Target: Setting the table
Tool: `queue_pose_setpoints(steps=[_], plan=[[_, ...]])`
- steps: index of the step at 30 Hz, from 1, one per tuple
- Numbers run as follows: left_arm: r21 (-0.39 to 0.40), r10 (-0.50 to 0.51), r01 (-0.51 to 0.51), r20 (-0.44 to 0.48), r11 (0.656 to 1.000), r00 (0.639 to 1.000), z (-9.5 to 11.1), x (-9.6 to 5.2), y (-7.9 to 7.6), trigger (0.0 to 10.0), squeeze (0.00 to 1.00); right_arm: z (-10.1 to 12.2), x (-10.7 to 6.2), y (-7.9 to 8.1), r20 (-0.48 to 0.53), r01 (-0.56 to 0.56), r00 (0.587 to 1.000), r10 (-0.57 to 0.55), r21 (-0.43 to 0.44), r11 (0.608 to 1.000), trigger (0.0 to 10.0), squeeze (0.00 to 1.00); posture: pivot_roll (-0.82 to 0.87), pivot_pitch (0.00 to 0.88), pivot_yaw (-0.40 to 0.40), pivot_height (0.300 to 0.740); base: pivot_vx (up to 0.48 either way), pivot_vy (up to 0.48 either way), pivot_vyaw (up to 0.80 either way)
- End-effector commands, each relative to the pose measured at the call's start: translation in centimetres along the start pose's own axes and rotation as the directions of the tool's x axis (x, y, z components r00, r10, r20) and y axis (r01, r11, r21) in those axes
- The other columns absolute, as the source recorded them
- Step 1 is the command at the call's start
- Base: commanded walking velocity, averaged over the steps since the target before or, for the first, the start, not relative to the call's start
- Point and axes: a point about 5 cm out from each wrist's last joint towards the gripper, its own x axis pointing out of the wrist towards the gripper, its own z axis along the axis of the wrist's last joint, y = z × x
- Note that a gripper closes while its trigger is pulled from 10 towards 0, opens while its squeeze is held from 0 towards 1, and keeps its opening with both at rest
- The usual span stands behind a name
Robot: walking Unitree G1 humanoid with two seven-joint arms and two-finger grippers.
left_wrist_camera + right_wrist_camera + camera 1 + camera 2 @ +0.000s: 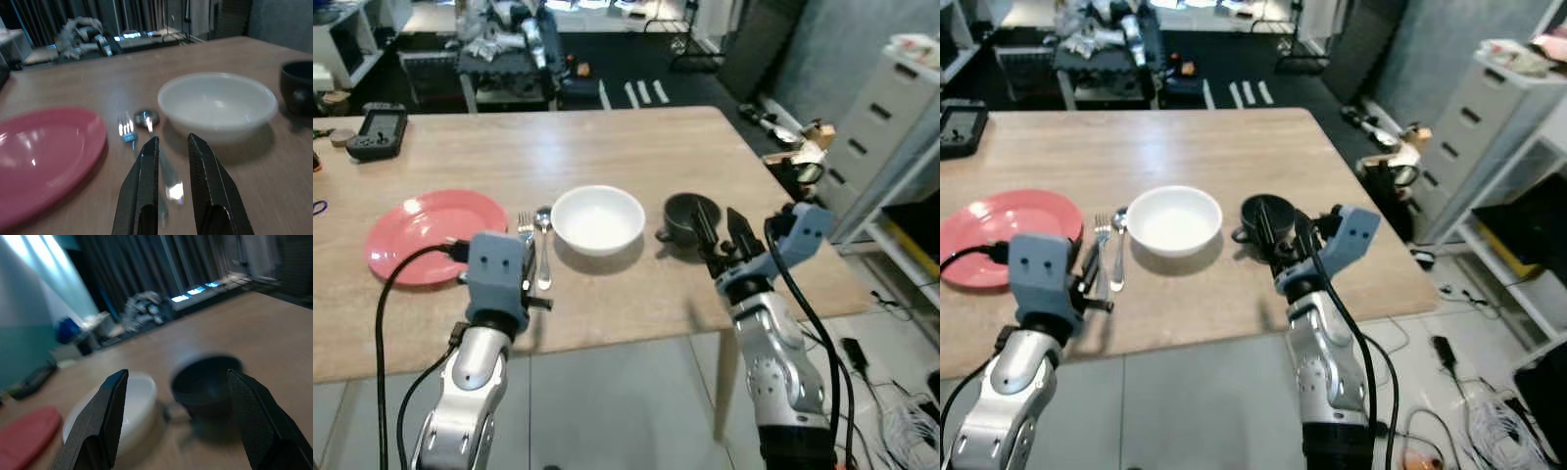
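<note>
On the wooden table (607, 147), near its front edge, a place setting lies in a row: a pink plate (435, 235) at the robot's left, then a fork (526, 233) and spoon (543, 245) side by side, a white bowl (598, 218), and a dark cup (690, 217) at the right.

From the head, the left gripper (171, 166) is mostly hidden behind its blue wrist housing; its wrist camera shows the two black fingers only narrowly parted, holding nothing, poised just above the spoon's handle. The right gripper (717, 231) sits just short of the cup; its wrist camera, blurred, shows the fingers spread wide with the cup framed between them and no contact visible.

The left eye takes in a black device (378, 130) at the table's far left corner. The right eye shows more of the grey drawer cabinet (1489, 127) and the cables (1489, 411) on the floor to the right.

No writing or brand is legible.

Bare tabletop stretches behind the setting. The cup stands well in from the table's right edge, and cluttered furniture (504, 54) sits beyond the far edge.
</note>
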Motion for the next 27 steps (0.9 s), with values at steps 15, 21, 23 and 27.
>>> queue_pose_setpoints(steps=[15, 21, 23, 27], plan=[[0.002, -0.002, 0.002, -0.015, 1.0, 1.0, -0.16, -0.04, 0.06, 10.0, 0.0, -0.26, -0.33, 0.04, -0.007, 0.011, 1.0, -0.011, 0.002, 1.0, 10.0, 0.0, 0.03, 0.0, 0.012, 0.74, -0.369, 0.0, 0.0], [-0.001, 0.002, -0.002, -0.017, 1.0, 1.0, -0.16, -0.01, 0.14, 10.0, 0.0, -0.29, -0.33, 0.05, -0.007, 0.011, 1.0, -0.011, 0.004, 1.0, 10.0, 0.0, 0.03, 0.0, 0.015, 0.74, -0.199, 0.0, 0.0], [-0.003, 0.008, -0.008, -0.024, 1.0, 1.0, -0.22, 0.0, 0.21, 10.0, 0.0, -0.32, -0.33, 0.09, -0.008, 0.009, 1.0, -0.009, 0.006, 1.0, 10.0, 0.0, 0.03, 0.0, 0.015, 0.74, 0.0, 0.0, 0.0], [-0.007, 0.02, -0.02, -0.041, 1.0, 0.999, -0.43, 0.06, 0.38, 10.0, 0.0, -0.49, -0.41, 0.38, -0.021, -0.014, 1.0, 0.014, 0.015, 1.0, 10.0, 0.0, 0.03, 0.0, 0.017, 0.74, 0.0, 0.0, 0.0]])
